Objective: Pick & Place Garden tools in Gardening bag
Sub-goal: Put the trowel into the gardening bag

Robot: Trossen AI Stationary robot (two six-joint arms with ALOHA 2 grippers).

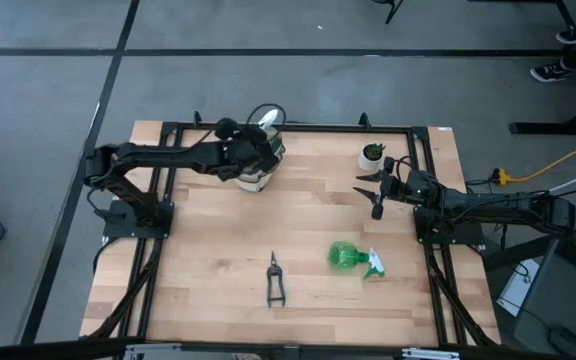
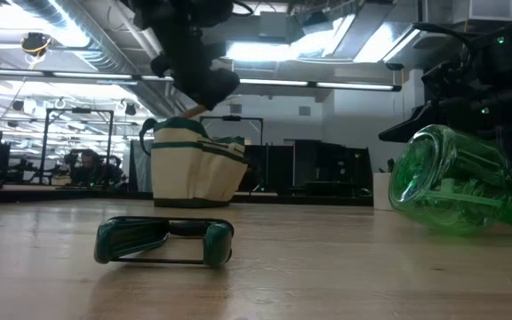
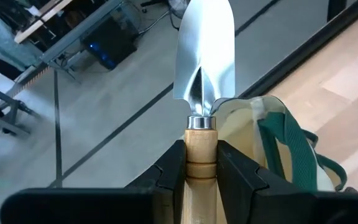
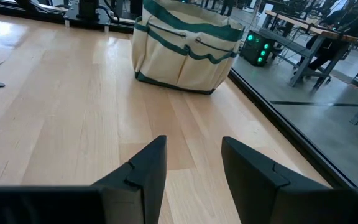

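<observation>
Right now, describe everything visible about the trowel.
The trowel has a shiny pointed metal blade, a silver collar and a pale wooden handle. The left end effector is shut on the handle, its dark fingers pressing both sides. It is held off the table at the gardening bag, blade pointing away from the wrist.

In the high view the gardening bag (image 1: pixel 258 172) is largely covered by the left pincer (image 1: pixel 264 150). The trowel (image 3: pixel 202 81) handle's lower part is cut off in the left wrist view. The bag's contents cannot be made out.
</observation>
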